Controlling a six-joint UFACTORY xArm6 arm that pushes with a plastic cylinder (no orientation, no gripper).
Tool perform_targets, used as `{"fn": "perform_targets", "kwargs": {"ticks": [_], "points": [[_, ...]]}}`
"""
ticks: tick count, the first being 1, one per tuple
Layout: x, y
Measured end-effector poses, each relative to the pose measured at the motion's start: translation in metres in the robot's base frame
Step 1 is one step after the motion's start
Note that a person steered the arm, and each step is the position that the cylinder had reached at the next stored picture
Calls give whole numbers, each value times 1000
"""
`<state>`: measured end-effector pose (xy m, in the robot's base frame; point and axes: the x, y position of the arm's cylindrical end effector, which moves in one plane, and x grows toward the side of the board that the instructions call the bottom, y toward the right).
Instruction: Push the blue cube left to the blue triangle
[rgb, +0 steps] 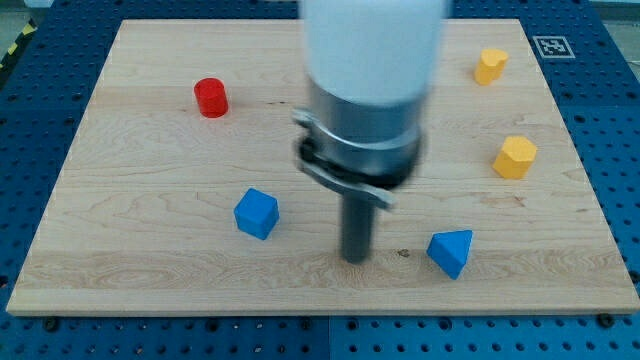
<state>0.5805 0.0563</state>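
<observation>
Just over a wooden board, the rod's tip, which had no claw to open or close, was moving between the blue cube, toward the view's left, and the blue triangle, toward its right.

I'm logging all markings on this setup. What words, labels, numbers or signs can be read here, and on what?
No readable words or numbers.
One sign: a black-and-white square code tag on the blue surface, just outside the wooden board's top-right corner; it carries a pattern, no text.
The blocks and the arm show no lettering.
</observation>
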Motion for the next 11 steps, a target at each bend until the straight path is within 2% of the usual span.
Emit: {"fn": "perform_targets", "kwargs": {"ticks": [1, 2, 3, 4, 5, 6, 7, 8, 9, 10, 11], "points": [[-31, 125], [-53, 163], [-41, 77], [23, -15], [37, -114], [-8, -215], [-15, -112], [-20, 26], [-13, -64], [-10, -230], [-82, -273]]}}
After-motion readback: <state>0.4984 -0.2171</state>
